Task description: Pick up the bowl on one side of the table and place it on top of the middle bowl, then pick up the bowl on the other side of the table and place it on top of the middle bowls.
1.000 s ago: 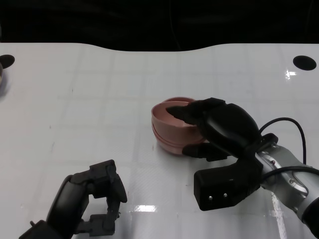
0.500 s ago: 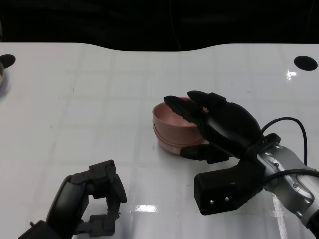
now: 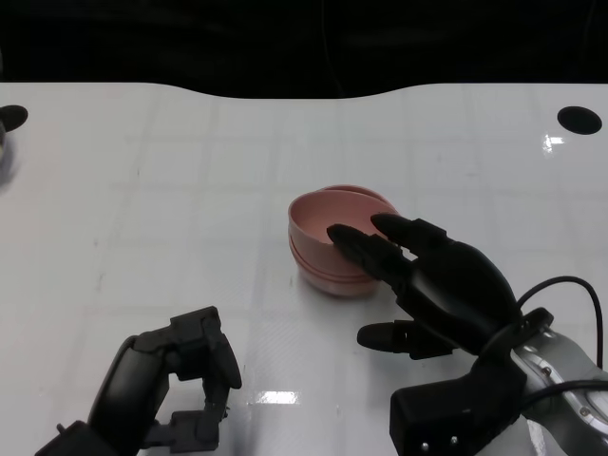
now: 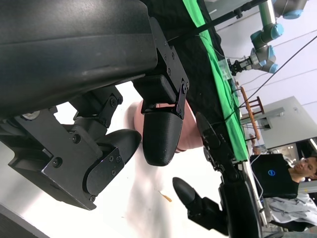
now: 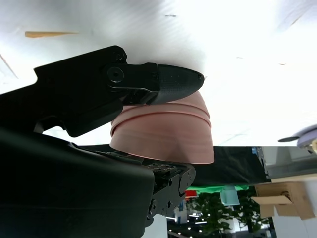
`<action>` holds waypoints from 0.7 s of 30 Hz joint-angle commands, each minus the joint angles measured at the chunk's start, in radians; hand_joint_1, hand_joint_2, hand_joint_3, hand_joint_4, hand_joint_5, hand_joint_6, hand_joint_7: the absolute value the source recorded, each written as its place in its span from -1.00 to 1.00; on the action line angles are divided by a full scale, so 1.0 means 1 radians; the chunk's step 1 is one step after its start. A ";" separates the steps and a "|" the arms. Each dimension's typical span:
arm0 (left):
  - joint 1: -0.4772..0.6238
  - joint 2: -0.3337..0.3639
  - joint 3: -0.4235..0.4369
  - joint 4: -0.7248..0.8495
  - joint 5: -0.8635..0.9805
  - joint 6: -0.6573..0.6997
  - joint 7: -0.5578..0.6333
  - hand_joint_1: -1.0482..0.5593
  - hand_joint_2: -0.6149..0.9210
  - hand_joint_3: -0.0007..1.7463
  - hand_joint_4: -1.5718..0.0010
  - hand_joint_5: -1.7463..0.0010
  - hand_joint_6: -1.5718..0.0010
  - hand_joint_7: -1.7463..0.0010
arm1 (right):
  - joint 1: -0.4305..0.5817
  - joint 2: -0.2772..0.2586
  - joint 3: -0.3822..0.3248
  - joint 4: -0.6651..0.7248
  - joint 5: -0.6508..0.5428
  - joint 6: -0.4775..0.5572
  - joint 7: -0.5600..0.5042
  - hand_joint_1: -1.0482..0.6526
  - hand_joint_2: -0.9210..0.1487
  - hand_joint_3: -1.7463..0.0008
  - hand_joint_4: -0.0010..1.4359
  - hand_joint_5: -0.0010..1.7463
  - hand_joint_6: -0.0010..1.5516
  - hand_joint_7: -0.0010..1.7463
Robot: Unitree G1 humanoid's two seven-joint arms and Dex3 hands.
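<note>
Item 1, nearest the robot: left hand (image 3: 185, 380), low and to the left of the pink bowl stack, well apart from it. Fingers curled inward with nothing between them; it rested near the table edge.

Item 2: right hand (image 3: 437, 285), just right of the bowl stack and toward the robot. Fingers spread and extended, pointing up and left at the stack, with the fingertips (image 3: 347, 235) over the near right rim. It held nothing; whether a fingertip touched the rim could not be told from the head view. The right wrist view showed one finger lying across the stack's side.

Item 3, landmark: bowl stack (image 3: 332, 237), pink, at mid-table on the white table (image 3: 190, 190). Layered rims suggested two bowls already nested in the middle bowl.

Item 4, farthest: a greyish-purple object (image 3: 4, 152), only partly visible at the far left edge, well apart from the stack and on the left hand's side.

Judgement: no pick remains, since both side bowls were already on the stack.
</note>
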 commanded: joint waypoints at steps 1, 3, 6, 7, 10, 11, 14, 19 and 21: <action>0.008 0.012 0.005 -0.010 -0.002 0.009 0.005 0.22 0.31 0.60 -0.14 -1.00 -0.04 -0.81 | 0.014 -0.026 -0.018 -0.026 0.004 -0.011 -0.012 -0.70 -1.00 0.52 -0.77 -0.89 -0.76 -0.94; 0.007 0.011 0.004 -0.011 -0.010 0.014 0.000 0.23 0.30 0.61 -0.14 -1.00 -0.03 -0.81 | 0.046 -0.044 -0.037 -0.067 0.025 -0.029 -0.011 -0.68 -1.00 0.52 -0.77 -0.89 -0.76 -0.95; 0.006 0.010 0.003 -0.010 -0.010 0.015 0.000 0.23 0.29 0.62 -0.14 -1.00 -0.03 -0.82 | 0.073 -0.056 -0.056 -0.099 0.035 -0.048 -0.014 -0.66 -1.00 0.53 -0.76 -0.88 -0.76 -0.95; 0.006 0.010 0.003 -0.010 -0.009 0.015 0.001 0.23 0.29 0.62 -0.14 -1.00 -0.03 -0.82 | 0.078 -0.057 -0.060 -0.103 0.035 -0.052 -0.015 -0.66 -1.00 0.53 -0.76 -0.88 -0.76 -0.95; 0.001 0.011 0.004 -0.003 -0.008 0.013 0.001 0.23 0.29 0.62 -0.14 -1.00 -0.03 -0.82 | 0.154 -0.103 -0.096 -0.165 0.034 -0.118 -0.081 -0.62 -1.00 0.54 -0.70 -0.84 -0.70 -0.92; -0.001 0.012 0.005 0.000 -0.006 0.011 0.001 0.23 0.29 0.62 -0.14 -1.00 -0.03 -0.82 | 0.187 -0.121 -0.111 -0.189 0.040 -0.143 -0.097 -0.60 -1.00 0.55 -0.69 -0.83 -0.67 -0.91; -0.005 0.013 0.005 0.006 -0.009 0.004 -0.004 0.22 0.29 0.62 -0.14 -1.00 -0.02 -0.82 | 0.240 -0.143 -0.139 -0.216 0.061 -0.194 -0.112 -0.58 -1.00 0.56 -0.70 -0.82 -0.67 -0.92; -0.004 0.012 0.004 0.004 -0.003 0.007 0.002 0.22 0.30 0.62 -0.14 -1.00 -0.01 -0.83 | 0.291 -0.142 -0.178 -0.227 0.072 -0.282 -0.179 -0.53 -1.00 0.56 -0.71 -0.80 -0.71 -0.94; -0.009 0.010 0.004 0.018 -0.015 -0.008 -0.008 0.23 0.31 0.62 -0.14 -1.00 -0.01 -0.83 | 0.324 -0.144 -0.200 -0.240 0.092 -0.320 -0.201 -0.51 -1.00 0.58 -0.70 -0.77 -0.70 -0.93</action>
